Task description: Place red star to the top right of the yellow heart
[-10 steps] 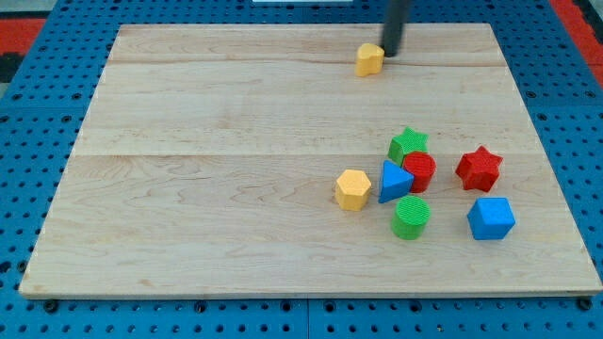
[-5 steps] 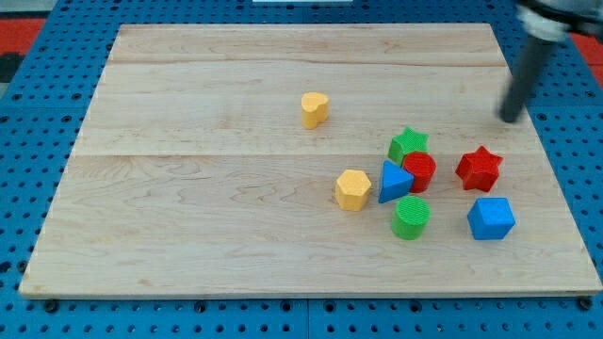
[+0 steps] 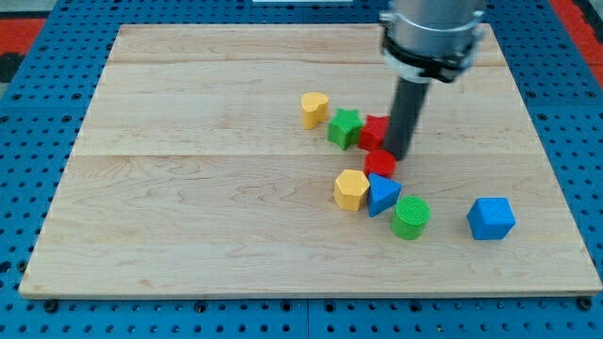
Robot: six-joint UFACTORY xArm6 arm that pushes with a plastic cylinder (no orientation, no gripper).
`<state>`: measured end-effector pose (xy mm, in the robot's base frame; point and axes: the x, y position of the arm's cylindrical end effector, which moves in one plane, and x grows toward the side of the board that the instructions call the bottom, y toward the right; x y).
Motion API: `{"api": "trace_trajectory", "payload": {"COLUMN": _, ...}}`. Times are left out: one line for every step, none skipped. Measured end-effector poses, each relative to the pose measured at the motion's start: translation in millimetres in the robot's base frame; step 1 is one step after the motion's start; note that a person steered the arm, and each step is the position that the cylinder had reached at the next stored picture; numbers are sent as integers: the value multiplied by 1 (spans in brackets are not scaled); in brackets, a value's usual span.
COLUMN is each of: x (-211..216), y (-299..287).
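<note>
The yellow heart (image 3: 315,109) lies on the wooden board (image 3: 188,188), above its middle. The red star (image 3: 375,132) sits to the heart's right and slightly lower, partly hidden by my rod. A green star (image 3: 345,127) lies between the heart and the red star, touching the red star. My tip (image 3: 398,153) is right against the red star's right side, just above a red cylinder (image 3: 380,164).
A yellow hexagon (image 3: 351,189) and a blue triangle (image 3: 382,194) touch each other below the red cylinder. A green cylinder (image 3: 410,217) lies lower right of them. A blue block (image 3: 491,218) sits alone at the right.
My tip swept in from the right edge, pushing the red star and green star left and up toward the yellow heart. The red cylinder and blue triangle shifted slightly left.
</note>
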<state>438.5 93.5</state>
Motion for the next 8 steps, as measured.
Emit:
{"api": "trace_trajectory", "payload": {"x": -25, "y": -6}}
{"api": "trace_trajectory", "payload": {"x": -49, "y": -27}}
{"api": "trace_trajectory", "payload": {"x": -67, "y": -30}}
{"api": "trace_trajectory", "payload": {"x": -87, "y": -30}}
{"api": "trace_trajectory", "payload": {"x": -93, "y": -28}}
{"api": "trace_trajectory", "payload": {"x": -137, "y": 4}}
{"api": "trace_trajectory", "payload": {"x": -149, "y": -28}}
{"api": "trace_trajectory", "payload": {"x": -136, "y": -72}}
